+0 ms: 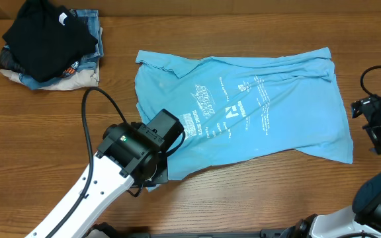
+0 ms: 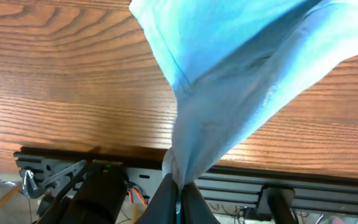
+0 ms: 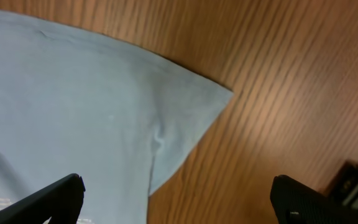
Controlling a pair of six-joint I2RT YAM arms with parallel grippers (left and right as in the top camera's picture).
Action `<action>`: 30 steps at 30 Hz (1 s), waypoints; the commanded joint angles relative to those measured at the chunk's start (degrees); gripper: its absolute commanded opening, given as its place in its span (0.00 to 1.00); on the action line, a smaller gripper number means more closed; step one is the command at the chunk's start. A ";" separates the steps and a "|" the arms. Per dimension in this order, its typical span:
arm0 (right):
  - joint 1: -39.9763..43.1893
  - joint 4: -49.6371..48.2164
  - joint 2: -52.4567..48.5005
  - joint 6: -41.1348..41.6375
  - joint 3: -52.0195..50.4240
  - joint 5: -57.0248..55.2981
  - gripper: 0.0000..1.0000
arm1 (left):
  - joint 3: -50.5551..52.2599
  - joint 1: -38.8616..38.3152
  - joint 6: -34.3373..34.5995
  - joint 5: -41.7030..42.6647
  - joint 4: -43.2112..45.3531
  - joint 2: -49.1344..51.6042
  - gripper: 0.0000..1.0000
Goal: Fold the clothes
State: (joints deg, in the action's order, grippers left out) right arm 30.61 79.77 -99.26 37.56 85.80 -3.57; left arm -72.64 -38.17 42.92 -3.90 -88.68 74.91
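Observation:
The clothes, a sky-blue T-shirt (image 1: 256, 106) with white chest lettering, lies spread across the middle of the table. My left gripper (image 1: 156, 176) is at the shirt's near left corner, mostly hidden under its own wrist. In the left wrist view this gripper (image 2: 180, 190) is shut on a bunched fold of the blue cloth (image 2: 229, 81), which rises from the jaws off the wood. My right gripper (image 1: 380, 124) hovers just off the shirt's right edge. Its fingers are wide open in the right wrist view (image 3: 178, 200), above the shirt's corner (image 3: 185, 118), holding nothing.
A pile of other clothes sits at the far left corner: a black garment (image 1: 45, 36) on top of folded denim (image 1: 91, 26) and beige pieces. A black cable (image 1: 94, 106) loops over the left arm. The table's front edge and a metal rail (image 2: 278, 180) lie close to the left gripper.

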 commanded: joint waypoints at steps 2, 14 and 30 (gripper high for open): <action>-0.55 0.68 0.76 0.68 -0.50 -0.22 1.00 | -0.68 -0.11 -1.14 -1.14 0.55 1.90 0.04; 1.49 -15.30 0.76 4.85 -16.17 2.21 0.99 | -0.66 -0.11 -1.16 -1.16 0.39 4.83 0.04; 6.29 -24.35 0.76 6.69 -26.16 -1.73 0.83 | -0.66 -0.11 -1.14 -1.16 1.36 4.83 0.04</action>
State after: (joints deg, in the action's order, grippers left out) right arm 36.73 56.77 -99.26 43.68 62.22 -3.64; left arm -72.64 -38.17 42.87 -3.92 -87.42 79.68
